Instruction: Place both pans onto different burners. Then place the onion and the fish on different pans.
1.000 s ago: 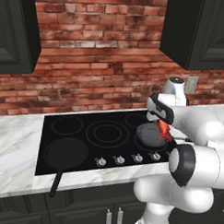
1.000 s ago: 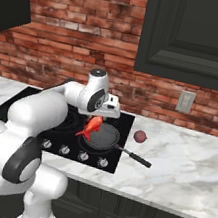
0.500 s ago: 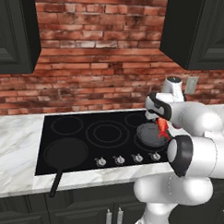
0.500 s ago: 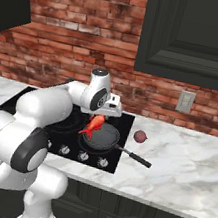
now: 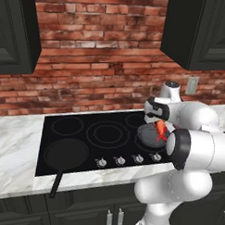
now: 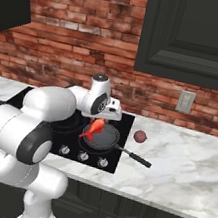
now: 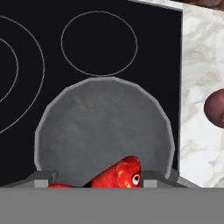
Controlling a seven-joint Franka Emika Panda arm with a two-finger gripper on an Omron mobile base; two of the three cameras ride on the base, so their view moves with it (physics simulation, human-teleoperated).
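Note:
My gripper hangs over the smaller greyish pan, shut on the orange-red fish, which dangles just above the pan's floor. In the hand view the fish sits between the fingertips of the gripper, with the small pan right below on the cooktop's right side. The larger black pan rests on the front left burner, handle pointing off the front edge. On the marble to the right of the cooktop lies the dark red onion, also in the hand view as the onion.
A free ring burner lies beyond the small pan, and a big centre burner is bare. Silver knobs line the cooktop's front. The small pan's handle sticks out over the marble counter. A brick wall stands behind.
The gripper and the fish have hardly moved over the small pan. The arm's upper links have shifted slightly.

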